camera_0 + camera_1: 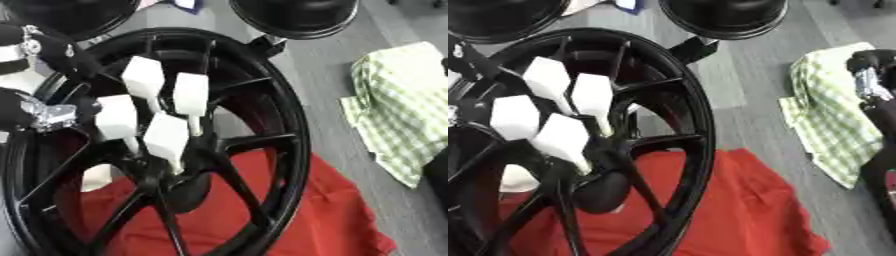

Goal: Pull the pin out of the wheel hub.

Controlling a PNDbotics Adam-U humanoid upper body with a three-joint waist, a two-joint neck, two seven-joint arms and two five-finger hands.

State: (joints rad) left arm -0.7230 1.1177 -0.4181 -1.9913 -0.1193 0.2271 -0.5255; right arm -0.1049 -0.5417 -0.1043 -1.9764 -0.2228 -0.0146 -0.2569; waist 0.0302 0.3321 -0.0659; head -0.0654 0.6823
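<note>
The left hand [144,112] reached over the wheel [262,150] rim, fingers straight, holding nothing; it should close squarely on the unseen pin

Grey floor [332,80] is showing across the top and down the right side, with faint streaks running along it. A red cloth [315,210] is lying spread over the floor at the bottom, creased, its edge running slantwise toward the lower right corner. A green-and-white checked cloth [398,105] is lying crumpled on the floor at the right, apart from the red one, with a strip of grey showing between them. Two round black shapes [724,17] are sitting at the top edge. Soft, even light is falling, with a sheen on the black shapes.
</note>
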